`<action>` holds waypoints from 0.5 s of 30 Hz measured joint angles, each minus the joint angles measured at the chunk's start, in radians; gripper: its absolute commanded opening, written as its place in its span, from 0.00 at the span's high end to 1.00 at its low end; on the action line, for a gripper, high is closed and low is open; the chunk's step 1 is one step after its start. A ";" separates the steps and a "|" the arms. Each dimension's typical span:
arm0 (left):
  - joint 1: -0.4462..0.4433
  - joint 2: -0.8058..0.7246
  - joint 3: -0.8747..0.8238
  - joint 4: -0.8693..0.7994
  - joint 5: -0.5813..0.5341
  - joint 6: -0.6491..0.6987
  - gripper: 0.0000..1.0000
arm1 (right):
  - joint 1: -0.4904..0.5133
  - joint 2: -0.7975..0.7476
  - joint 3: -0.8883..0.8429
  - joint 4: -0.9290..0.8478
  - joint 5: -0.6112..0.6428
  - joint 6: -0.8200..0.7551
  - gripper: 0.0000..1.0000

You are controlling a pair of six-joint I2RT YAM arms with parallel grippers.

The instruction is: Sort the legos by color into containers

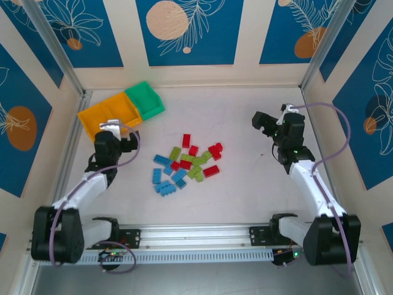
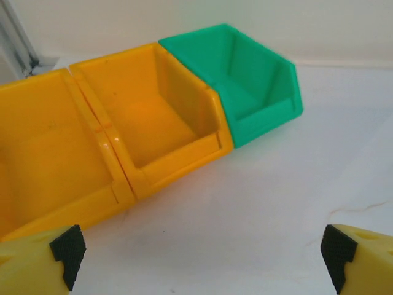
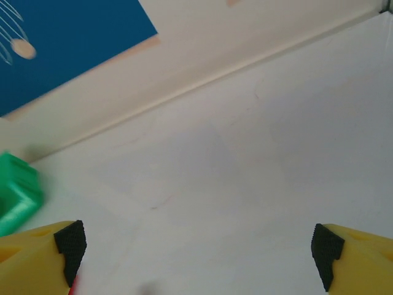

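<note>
Midway between the two arms, the legos (image 1: 187,163) lie loose in one heap on the white table (image 1: 245,203), red, blue and lime green bricks pointing every way with no shared long axis. None sits in the containers (image 1: 101,120), the row of two orange-yellow bins and a green bin (image 1: 145,100) at the far left. The left gripper (image 1: 114,127) hangs just before that row with its jaws wide apart and nothing between them, and faces the bins, so the heap lies to its right and back toward the bases. The right gripper (image 1: 263,120), jaws likewise spread and empty, has the heap to its left and nearer the bases. Blue bricks (image 1: 164,177) crowd the heap's left side and red bricks (image 1: 214,149) its right, so each arm looks about equally near. The bins, though, stand well apart from the right arm.
</note>
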State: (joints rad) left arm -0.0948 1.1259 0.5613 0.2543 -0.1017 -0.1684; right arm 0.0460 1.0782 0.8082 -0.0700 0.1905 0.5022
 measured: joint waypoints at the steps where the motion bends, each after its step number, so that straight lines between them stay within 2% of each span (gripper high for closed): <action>1: -0.008 -0.034 0.035 -0.084 0.000 -0.055 0.01 | 0.015 -0.016 0.026 -0.062 -0.017 0.031 0.05; 5: -0.056 -0.109 0.167 -0.430 0.034 -0.277 0.13 | 0.111 -0.003 0.102 -0.269 -0.119 0.104 0.05; 8: -0.129 -0.108 0.247 -0.671 0.081 -0.413 0.21 | 0.199 0.053 0.155 -0.391 -0.175 0.127 0.05; 11: -0.217 -0.080 0.283 -0.845 0.121 -0.512 0.24 | 0.279 0.116 0.203 -0.473 -0.212 0.135 0.05; 15: -0.300 0.006 0.285 -0.945 0.168 -0.588 0.28 | 0.339 0.171 0.238 -0.523 -0.234 0.135 0.05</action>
State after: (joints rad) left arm -0.3950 1.1316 0.8463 -0.6907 0.0666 -0.7563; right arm 0.3847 1.2495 1.0466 -0.5926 -0.0437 0.6369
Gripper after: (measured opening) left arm 0.745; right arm 0.953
